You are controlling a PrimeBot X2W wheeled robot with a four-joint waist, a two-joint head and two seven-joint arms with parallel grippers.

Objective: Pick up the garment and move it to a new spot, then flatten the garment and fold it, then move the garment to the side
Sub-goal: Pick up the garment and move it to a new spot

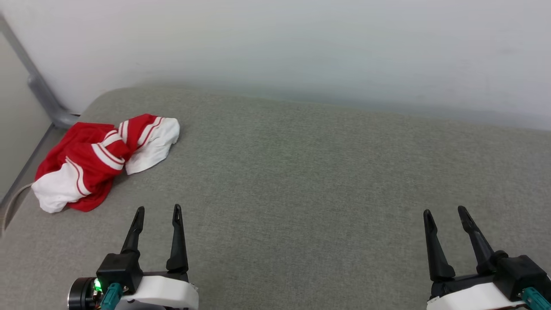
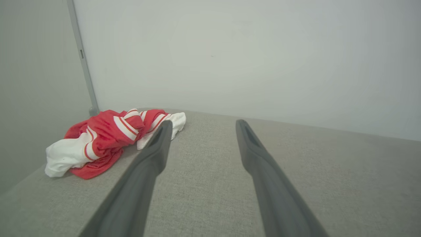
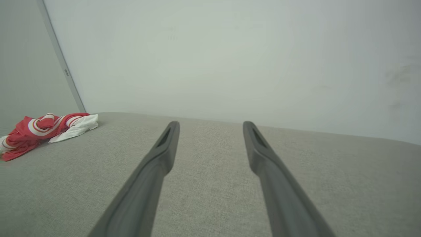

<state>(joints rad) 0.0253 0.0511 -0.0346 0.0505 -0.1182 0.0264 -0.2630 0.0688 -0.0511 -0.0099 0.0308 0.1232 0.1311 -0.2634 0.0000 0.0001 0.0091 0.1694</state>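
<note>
The garment (image 1: 99,161) lies crumpled in a heap at the far left of the grey cushioned surface (image 1: 301,181), red with white sleeves and striped trim; no lettering shows. My left gripper (image 1: 158,212) stands open at the lower left, a short way in front of and to the right of the heap, holding nothing. Far from it, at the lower right, my right gripper (image 1: 445,212) is also open and empty. In the left wrist view the garment (image 2: 108,140) sits just left of my left gripper (image 2: 204,123). The right wrist view has the garment (image 3: 42,130) at its far left, my right gripper (image 3: 210,123) apart from it.
A pale wall (image 1: 301,47) runs along the back of the surface. A grey pipe (image 1: 41,90) stands in the left corner behind the garment. The surface's left edge (image 1: 17,189) drops off beside the heap.
</note>
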